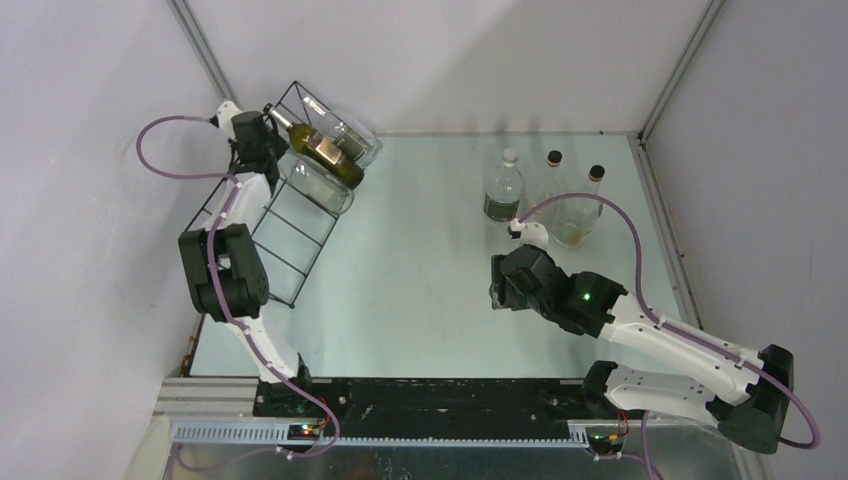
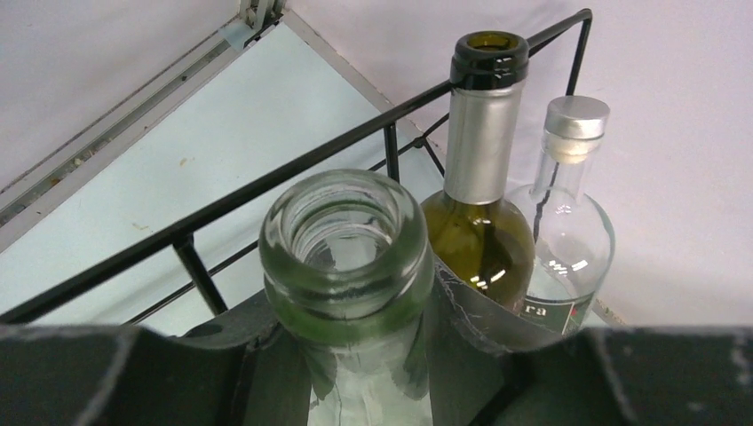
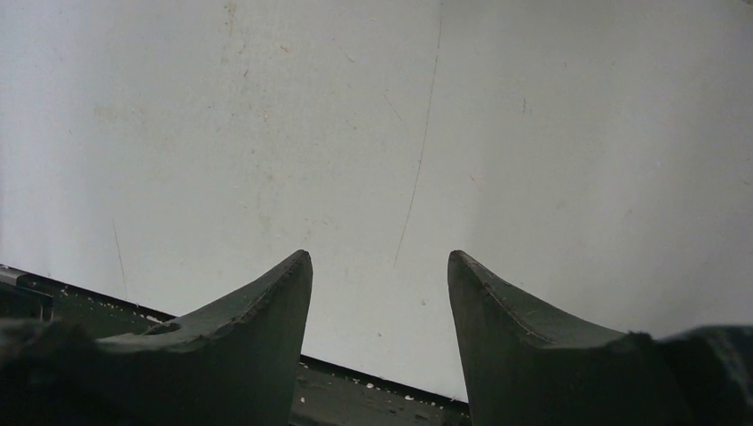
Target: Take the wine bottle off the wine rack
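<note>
A pale green worktop (image 1: 420,260), lightly scuffed, sits closed in by plain white walls (image 1: 450,60) on three sides. The left gripper (image 1: 265,155) is at the far-left corner, against the open end of the wine rack (image 2: 222,217). The rack's black wire bar crosses just beyond and to the left of the fingers. The wine bottle (image 2: 348,257), of clear glass with an open mouth, lies in the rack with its neck slanting up between this gripper's fingers. The fingers press against the neck on both sides, so the gripper holds it. Just beyond it to the right lies a green bottle (image 2: 479,240) with a silver foil neck. A capped clear bottle (image 2: 568,222) is farther right again, close to the wall. The right gripper (image 3: 380,257) hangs with its fingers spread wide over bare worktop, gripping nothing. Three upright bottles (image 1: 502,188) stand just beyond it, well apart from the rack.
</note>
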Tool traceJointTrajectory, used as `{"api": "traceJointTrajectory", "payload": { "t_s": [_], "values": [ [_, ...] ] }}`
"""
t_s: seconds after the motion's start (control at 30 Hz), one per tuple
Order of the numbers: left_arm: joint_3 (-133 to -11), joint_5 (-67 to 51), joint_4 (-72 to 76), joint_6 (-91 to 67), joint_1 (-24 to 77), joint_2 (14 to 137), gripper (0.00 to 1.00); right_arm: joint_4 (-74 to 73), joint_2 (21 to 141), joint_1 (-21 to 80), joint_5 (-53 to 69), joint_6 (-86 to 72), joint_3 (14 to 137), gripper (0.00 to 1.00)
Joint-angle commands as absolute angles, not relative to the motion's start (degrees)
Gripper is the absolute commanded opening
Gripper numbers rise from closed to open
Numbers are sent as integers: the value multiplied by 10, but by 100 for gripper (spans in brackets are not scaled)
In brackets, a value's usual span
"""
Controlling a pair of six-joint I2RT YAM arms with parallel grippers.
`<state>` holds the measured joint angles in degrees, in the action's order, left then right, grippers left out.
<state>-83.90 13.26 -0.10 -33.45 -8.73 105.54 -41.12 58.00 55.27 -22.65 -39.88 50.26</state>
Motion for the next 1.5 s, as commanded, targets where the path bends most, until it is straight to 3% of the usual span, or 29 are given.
{"api": "traceJointTrajectory", "payload": {
  "t_s": [0.0,0.53,1.47],
  "values": [
    [-817,140,46,-321,-81,983,0,-416,558,552,-236,-405,503,61],
    [-748,242,67,-193,33,869,0,-479,482,566,-260,-439,503,61],
    [-624,297,50,-107,229,689,0,-535,373,589,-289,-485,503,61]
  ]
}}
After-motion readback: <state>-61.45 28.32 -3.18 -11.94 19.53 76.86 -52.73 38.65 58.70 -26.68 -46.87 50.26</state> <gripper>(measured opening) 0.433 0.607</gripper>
